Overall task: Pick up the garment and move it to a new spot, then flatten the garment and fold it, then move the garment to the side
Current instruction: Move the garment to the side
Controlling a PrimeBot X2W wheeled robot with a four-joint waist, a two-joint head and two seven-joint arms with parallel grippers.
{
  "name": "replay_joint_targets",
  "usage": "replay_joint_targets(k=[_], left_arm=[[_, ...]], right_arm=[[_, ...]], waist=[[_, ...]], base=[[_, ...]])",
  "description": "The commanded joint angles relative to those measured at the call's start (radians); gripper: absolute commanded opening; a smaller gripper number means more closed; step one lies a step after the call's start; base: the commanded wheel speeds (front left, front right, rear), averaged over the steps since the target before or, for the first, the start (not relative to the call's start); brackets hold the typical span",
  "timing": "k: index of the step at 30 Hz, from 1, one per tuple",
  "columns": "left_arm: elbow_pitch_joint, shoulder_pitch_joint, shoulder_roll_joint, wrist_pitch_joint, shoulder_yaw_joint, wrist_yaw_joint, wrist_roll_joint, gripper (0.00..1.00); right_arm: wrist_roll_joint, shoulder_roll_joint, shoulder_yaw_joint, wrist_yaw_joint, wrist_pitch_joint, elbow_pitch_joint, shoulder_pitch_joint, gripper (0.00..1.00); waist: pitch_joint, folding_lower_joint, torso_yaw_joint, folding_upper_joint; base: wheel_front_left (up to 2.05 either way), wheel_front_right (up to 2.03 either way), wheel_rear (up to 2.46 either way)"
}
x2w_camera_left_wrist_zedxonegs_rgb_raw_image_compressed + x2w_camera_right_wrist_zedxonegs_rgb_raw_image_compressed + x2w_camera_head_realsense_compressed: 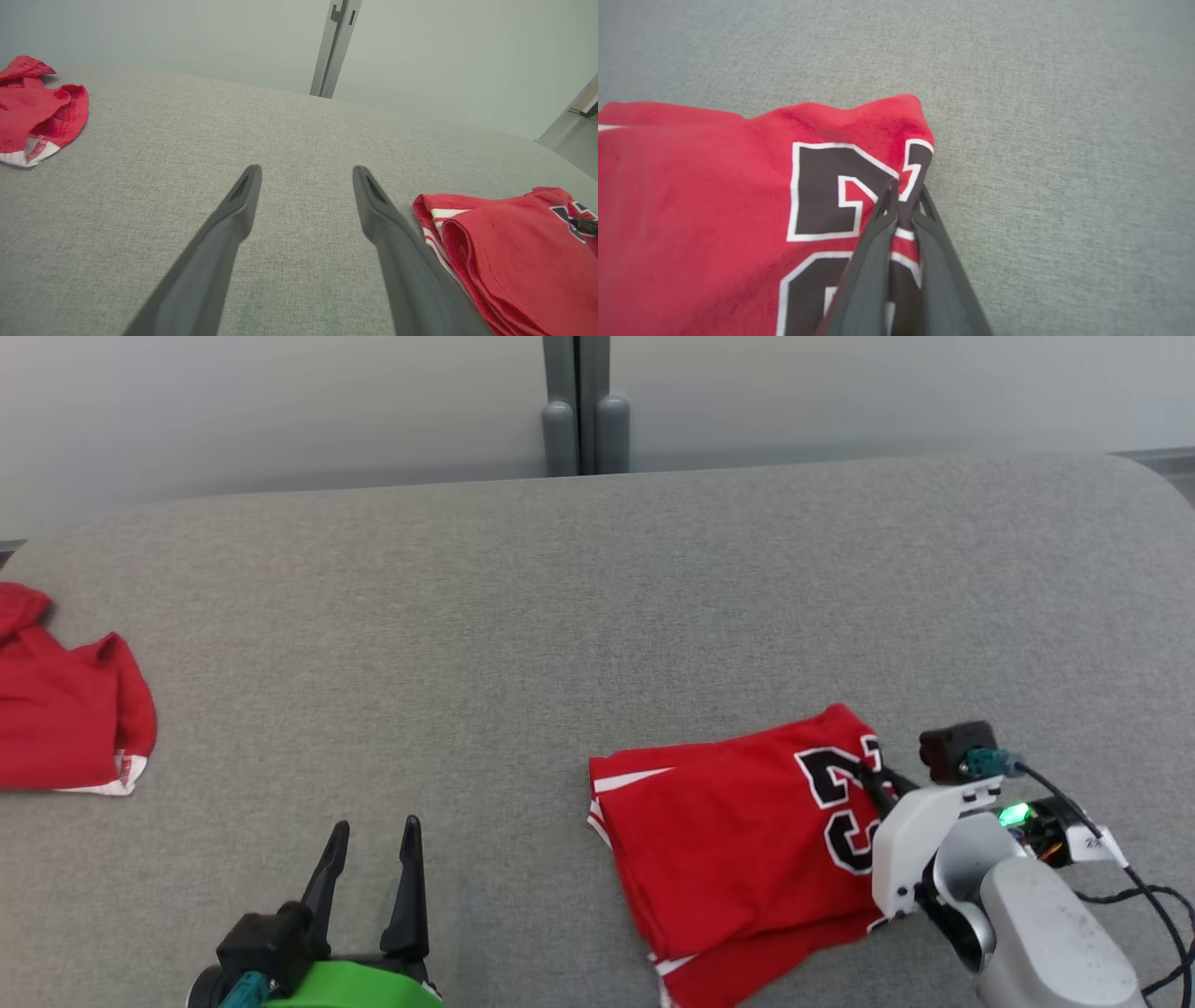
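White forearm [1055, 933], green wrist [355, 985] — dark jaws

Grey fabric surface [523, 616] with folded red jersey [738, 859] and crumpled red garment [65, 719]

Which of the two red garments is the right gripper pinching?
The folded jersey with black numbers; the right gripper is shut on its numbered corner. The other garment lies crumpled far to the left, untouched.

Grey fabric surface [523, 616], pale wall [280, 401] behind
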State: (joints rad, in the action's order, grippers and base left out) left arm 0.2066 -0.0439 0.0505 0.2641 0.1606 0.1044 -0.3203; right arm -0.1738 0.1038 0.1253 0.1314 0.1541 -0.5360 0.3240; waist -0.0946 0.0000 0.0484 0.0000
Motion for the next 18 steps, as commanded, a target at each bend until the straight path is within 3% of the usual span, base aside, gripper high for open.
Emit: replay_joint_targets(k=[1, 12, 18], left_arm=[[-0.012, 0.028, 0.001, 0.000, -0.003, 0.001, -0.004, 1.00], [-0.057, 0.104, 0.019, 0.000, -0.006, 0.014, 0.058, 1.00], [-0.056, 0.146, 0.051, 0.000, 0.011, 0.018, 0.073, 1.00]], right_arm=[[0.007, 0.014, -0.018, -0.002, -0.018, 0.006, 0.026, 0.00], [0.033, 0.058, -0.168, -0.002, -0.112, 0.002, 0.161, 0.00], [0.027, 0.034, -0.212, -0.002, -0.165, -0.029, 0.208, 0.00]], waist=[[-0.040, 0.0000, -0.053, 0.0000], [-0.169, 0.0000, -0.307, 0.0000], [-0.238, 0.0000, -0.444, 0.0000]], base=[[0.00, 0.00, 0.00], [0.00, 0.00, 0.00], [0.00, 0.00, 0.00]])
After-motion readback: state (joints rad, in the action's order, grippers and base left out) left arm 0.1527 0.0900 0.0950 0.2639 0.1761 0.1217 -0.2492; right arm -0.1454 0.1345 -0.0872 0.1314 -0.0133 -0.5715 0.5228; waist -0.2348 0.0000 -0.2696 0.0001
